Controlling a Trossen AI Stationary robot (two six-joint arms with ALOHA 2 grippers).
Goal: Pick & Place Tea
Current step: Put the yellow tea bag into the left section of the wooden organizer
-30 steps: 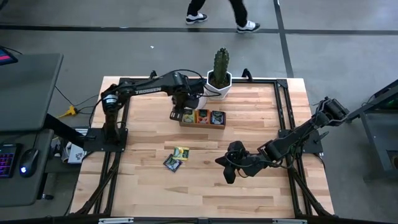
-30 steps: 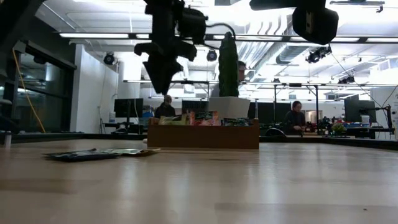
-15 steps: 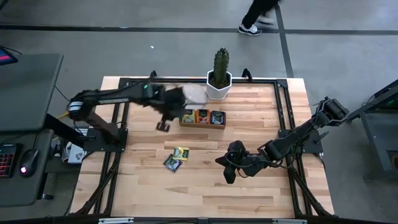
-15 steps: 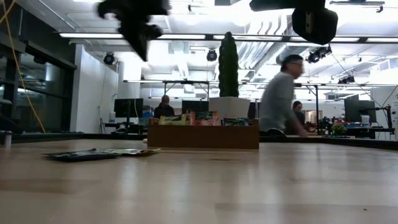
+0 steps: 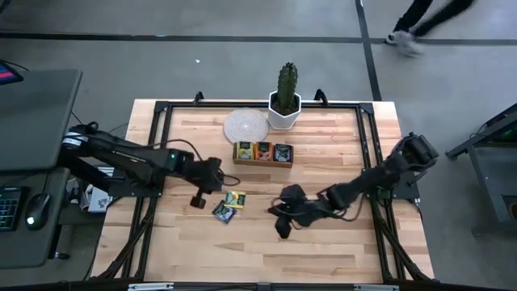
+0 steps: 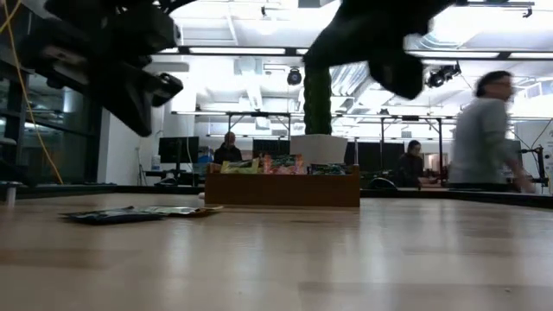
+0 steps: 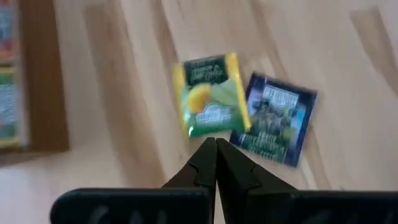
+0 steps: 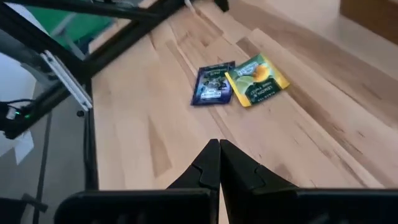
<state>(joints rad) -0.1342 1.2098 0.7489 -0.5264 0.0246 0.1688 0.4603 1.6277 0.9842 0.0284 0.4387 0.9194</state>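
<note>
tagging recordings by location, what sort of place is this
Probably an open-plan robotics lab or office. Behind the wooden table stand rows of desks with monitors, people sit at them, and strip lights and exposed ducts run overhead.

Yellow-green packet (image 7: pixel 210 102) — dark blue packet (image 7: pixel 275 119) — brown tray (image 5: pixel 262 153).

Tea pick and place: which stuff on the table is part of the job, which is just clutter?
Job:
- yellow-green tea packet, loose on the table
- dark blue tea packet, beside it
- wooden tray with packets inside
- left gripper, shut, near the loose packets

Clutter:
- potted cactus
- round woven coaster
</note>
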